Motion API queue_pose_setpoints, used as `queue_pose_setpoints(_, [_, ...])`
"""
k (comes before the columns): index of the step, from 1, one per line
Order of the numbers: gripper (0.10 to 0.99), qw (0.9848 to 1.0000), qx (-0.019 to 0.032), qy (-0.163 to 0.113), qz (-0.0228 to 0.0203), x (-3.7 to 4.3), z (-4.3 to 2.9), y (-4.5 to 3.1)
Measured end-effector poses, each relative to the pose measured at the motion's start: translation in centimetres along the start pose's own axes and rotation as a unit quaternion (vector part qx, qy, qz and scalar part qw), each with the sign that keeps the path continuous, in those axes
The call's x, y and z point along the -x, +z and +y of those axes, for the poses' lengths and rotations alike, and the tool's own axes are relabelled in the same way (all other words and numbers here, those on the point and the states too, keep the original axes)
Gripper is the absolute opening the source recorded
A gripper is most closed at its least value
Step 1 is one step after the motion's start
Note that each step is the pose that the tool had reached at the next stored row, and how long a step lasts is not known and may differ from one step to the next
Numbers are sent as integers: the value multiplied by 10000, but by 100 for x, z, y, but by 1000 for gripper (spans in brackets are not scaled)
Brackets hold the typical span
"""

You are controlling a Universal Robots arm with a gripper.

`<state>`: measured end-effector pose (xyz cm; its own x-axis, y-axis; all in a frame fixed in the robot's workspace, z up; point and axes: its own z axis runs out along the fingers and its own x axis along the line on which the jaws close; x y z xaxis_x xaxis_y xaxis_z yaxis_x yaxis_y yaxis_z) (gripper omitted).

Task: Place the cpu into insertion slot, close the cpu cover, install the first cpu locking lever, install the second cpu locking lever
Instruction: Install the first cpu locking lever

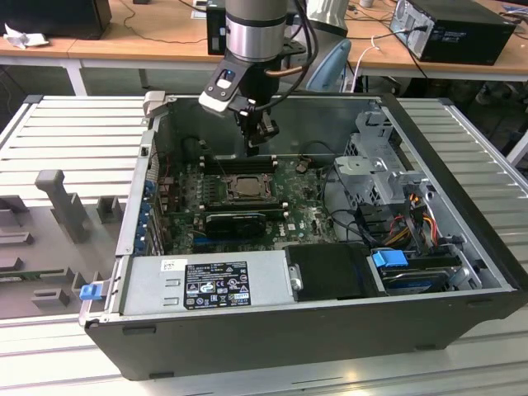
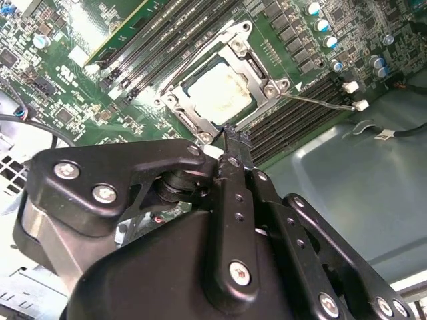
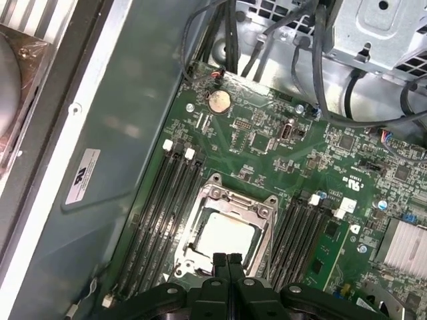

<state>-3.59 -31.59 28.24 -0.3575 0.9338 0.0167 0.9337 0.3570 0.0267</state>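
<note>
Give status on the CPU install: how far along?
Done: the cpu sits in the insertion slot, and the cpu cover looks folded down over it. In hand: nothing; the gripper is shut above the slot's edge. Left: one locking lever juts out sideways, seemingly unlatched; the other I cannot judge.

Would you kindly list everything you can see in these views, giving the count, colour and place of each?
computer case: one, black, open on the slatted table
circuit board: one, green, inside the case
insertion slot: one, black-framed, on the board
cpu: one, pale, seated in the slot
cpu cover: one, silvery, lying around the cpu
memory slots: several, black, on both sides of the slot
coin battery: one, silvery, on the board near the cables
power supply: one, silver-grey, along the case's near wall in the exterior view
gripper: one, black, fingers together, at the cover's edge
arm: one, silver-grey, above the case
</note>
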Motion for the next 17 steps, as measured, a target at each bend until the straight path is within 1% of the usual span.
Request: queue_pose_setpoints(17, [106,9995,-5,-313,9,0,0,1])
